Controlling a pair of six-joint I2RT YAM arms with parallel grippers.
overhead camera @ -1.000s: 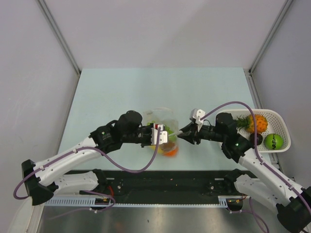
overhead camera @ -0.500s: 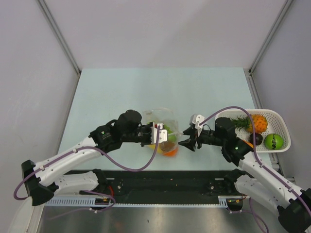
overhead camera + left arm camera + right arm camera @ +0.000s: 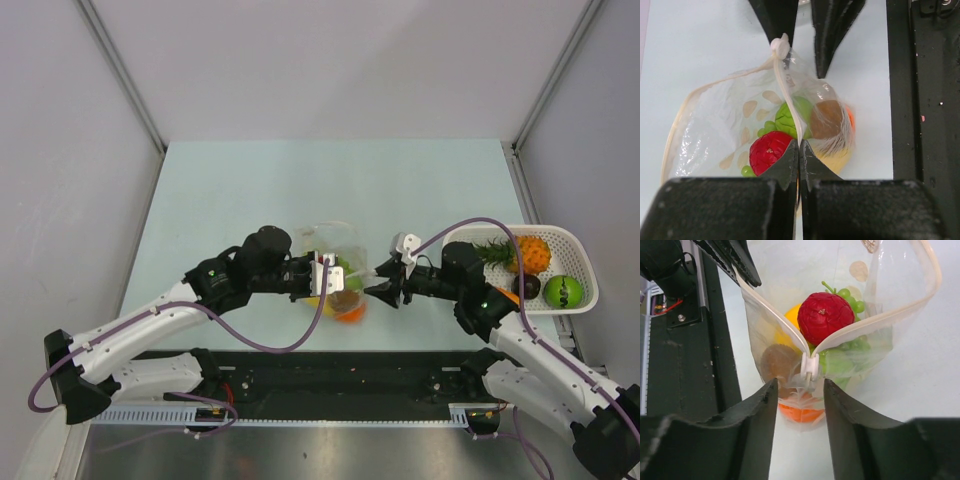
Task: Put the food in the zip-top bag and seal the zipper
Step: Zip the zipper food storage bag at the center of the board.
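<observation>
A: Left gripper [image 3: 798,147] state?
B: Fingers pressed together on the zipper [image 3: 788,97], pinching the strip right at the tips. The zip-top bag [image 3: 710,130] spreads out ahead of them.
A: Right gripper [image 3: 799,383]?
B: Fingers apart. The slider [image 3: 809,366] sits just ahead of the gap, centred between the tips. Contact: can't tell.
A: Zipper orientation?
B: Long axis runs gripper to gripper. In the left wrist view the pinched strip goes dead ahead and ends at the slider, between the right fingers. In the right wrist view two tracks split at the slider into a V opening away from that gripper. One track runs to the left gripper's tips, the other bows out wide. The mouth is open past the slider.
A: Food [image 3: 790,120]?
B: Inside the bag, below the zipper line, between both grippers. Red piece [image 3: 826,317] is just behind the slider, with green grapes [image 3: 852,299] beside it. Brown piece [image 3: 776,362] and yellow mango [image 3: 791,315] are toward the left gripper. Orange [image 3: 800,414] is nearest the right fingers.
A: Bag resting on the table [image 3: 250,190]?
B: Can't tell.
A: Else?
B: White basket [image 3: 588,270] with a pineapple [image 3: 530,255], behind the right gripper, well apart.
</observation>
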